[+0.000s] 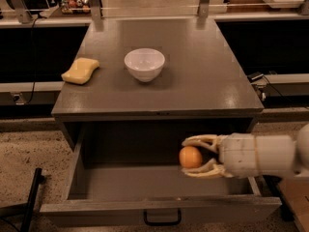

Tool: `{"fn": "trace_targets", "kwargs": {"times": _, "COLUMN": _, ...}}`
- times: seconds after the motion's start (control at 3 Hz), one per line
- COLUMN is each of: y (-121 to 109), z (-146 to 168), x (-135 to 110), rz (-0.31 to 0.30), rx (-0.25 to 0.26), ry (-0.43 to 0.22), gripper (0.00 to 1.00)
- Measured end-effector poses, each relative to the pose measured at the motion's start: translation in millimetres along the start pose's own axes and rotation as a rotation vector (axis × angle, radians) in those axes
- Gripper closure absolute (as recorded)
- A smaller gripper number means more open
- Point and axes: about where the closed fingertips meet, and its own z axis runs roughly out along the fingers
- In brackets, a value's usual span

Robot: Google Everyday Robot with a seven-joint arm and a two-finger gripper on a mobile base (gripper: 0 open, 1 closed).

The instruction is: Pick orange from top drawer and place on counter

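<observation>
Over the right side of the open top drawer (pixel 145 185): gripper (pixel 188 157), entering from the right, fingers (pixel 202 140) clasped above and below the orange (pixel 191 157), which sits between them, lower than the bench (pixel 203 71) edge. On the bench: white bowl (pixel 144 64), centre; yellow sponge (pixel 80 70), left edge, apart from the bowl.

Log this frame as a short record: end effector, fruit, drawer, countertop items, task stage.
end effector: over the right side of the open drawer, closed on the orange
orange: in the grasp, not yet on the counter
drawer: pulled out
counter: white bowl near the middle, yellow sponge at its left edge
stage: fruit grasped, placing not done
</observation>
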Motion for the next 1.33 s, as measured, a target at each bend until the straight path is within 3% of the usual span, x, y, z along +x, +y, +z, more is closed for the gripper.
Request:
{"fn": "trace_targets", "kwargs": {"times": 0.33, "y": -34, "z": -49, "x": -10, "rz": 0.08, "rx": -0.008, "ry": -0.056, "gripper": 1.0}}
{"fn": "trace_targets", "kwargs": {"times": 0.67, "y": -84, "z": -90, "x": -28, "rz": 0.205, "rx": 0.035, "ry": -0.101, "gripper": 1.0}}
{"fn": "trace_targets", "kwargs": {"times": 1.0, "y": -135, "z": -107, "x": -45, "rz": 0.328, "rx": 0.114, "ry": -0.104, "gripper": 1.0}}
{"fn": "trace_targets", "kwargs": {"times": 1.33, "y": -180, "z": -97, "x": -51, "rz": 0.45, "rx": 0.204, "ry": -0.083, "gripper": 1.0}}
